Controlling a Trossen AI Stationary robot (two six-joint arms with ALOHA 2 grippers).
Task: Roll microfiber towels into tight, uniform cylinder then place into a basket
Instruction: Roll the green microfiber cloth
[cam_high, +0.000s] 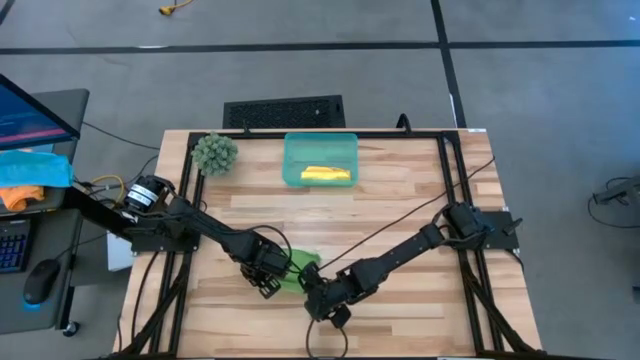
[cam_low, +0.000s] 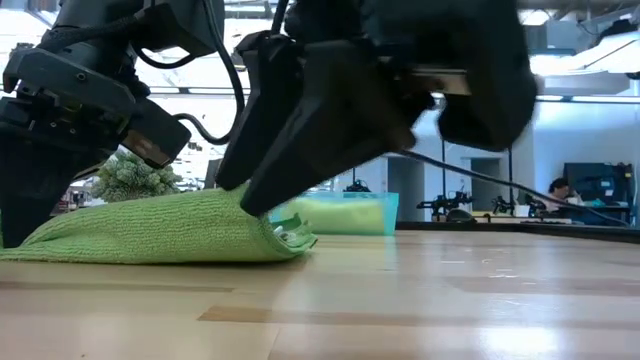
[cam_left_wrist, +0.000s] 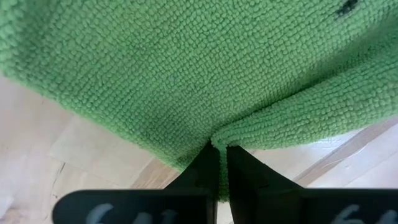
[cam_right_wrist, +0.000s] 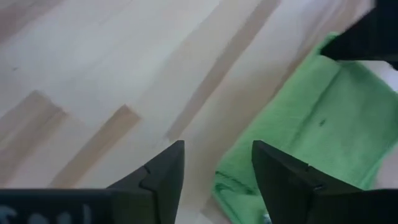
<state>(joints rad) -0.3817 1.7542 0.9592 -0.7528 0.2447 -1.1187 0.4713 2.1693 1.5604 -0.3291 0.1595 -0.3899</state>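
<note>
A lime green towel (cam_high: 298, 268) lies folded on the wooden table, near its front middle; it also shows in the low view (cam_low: 150, 230). My left gripper (cam_left_wrist: 219, 155) is at the towel's left side, shut on it. My right gripper (cam_right_wrist: 217, 168) is open over the towel's near right corner (cam_right_wrist: 239, 186). A rolled yellow towel (cam_high: 326, 175) lies in the teal basket (cam_high: 290, 150) at the table's far middle. My left gripper pinches an edge of the green towel (cam_left_wrist: 217, 142) between its two shut fingers, where the cloth puckers into a fold. The towel lies on the table. My right gripper has one finger (cam_low: 262, 195) reaching down to the towel's top; I cannot tell whether it touches.
A fuzzy green ball-shaped plant (cam_high: 214, 152) stands at the table's far left, left of the basket. A thin cable runs across the table toward the right arm. Bare wood lies to the right of the towel and in front of the basket.
</note>
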